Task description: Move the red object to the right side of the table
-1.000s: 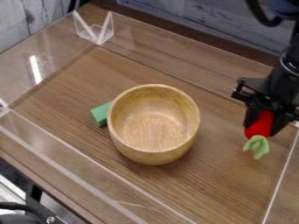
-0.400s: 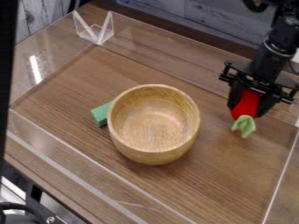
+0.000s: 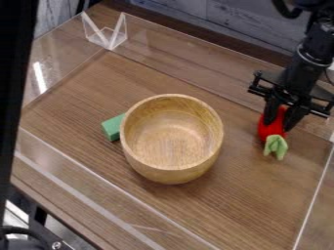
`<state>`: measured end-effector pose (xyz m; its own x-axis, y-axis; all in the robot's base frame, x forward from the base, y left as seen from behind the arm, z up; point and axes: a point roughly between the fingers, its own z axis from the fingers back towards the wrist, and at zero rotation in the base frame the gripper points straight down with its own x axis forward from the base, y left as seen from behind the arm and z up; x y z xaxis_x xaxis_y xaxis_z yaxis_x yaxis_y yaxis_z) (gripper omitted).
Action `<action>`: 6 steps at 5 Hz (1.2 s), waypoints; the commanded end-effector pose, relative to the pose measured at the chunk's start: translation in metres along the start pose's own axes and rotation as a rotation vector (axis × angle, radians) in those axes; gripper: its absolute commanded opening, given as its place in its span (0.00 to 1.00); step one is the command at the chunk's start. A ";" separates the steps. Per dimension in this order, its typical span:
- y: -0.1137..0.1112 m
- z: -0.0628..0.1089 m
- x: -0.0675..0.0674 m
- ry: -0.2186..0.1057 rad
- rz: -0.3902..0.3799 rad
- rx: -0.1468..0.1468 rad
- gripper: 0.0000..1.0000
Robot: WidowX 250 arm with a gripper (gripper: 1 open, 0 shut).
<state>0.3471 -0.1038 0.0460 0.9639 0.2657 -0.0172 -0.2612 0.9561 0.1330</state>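
A black robot gripper point(image 3: 276, 95) reaches in from the upper right of the view, over the right part of the brown wood-grain table point(image 3: 144, 208). Its fingers are around the red object point(image 3: 271, 126), a small rounded toy with a green leafy end point(image 3: 275, 146). The jaws are narrowed about the upper part of the toy; whether they clamp it firmly or the table bears its weight cannot be told. The toy is in the right part of the table, to the right of the wooden bowl and well apart from it, with its red body toward the gripper and its leafy end pointing toward the near side of the table.

The round, light wooden bowl point(image 3: 170, 142) sits near the middle of the table, its opening facing up, and its inside shows bare wood. Just beside it on the left is a green block point(image 3: 112, 127), partly hidden behind the bowl's rim; whether the two touch is hard to tell. A clear, pointed rack point(image 3: 104, 33) stands in the far left corner. Low clear walls point(image 3: 61, 66) run along the table's edges. At the lower left edge of the view, a black mechanical part point(image 3: 19, 237) shows in part.
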 end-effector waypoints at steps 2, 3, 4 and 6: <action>-0.013 0.016 -0.008 -0.074 -0.050 -0.051 1.00; -0.011 0.031 -0.009 -0.090 -0.003 -0.067 0.00; -0.011 0.048 -0.012 -0.114 0.035 -0.086 0.00; -0.007 0.043 -0.015 -0.099 0.068 -0.065 1.00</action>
<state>0.3336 -0.1175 0.0659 0.9452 0.3244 0.0375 -0.3265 0.9394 0.1045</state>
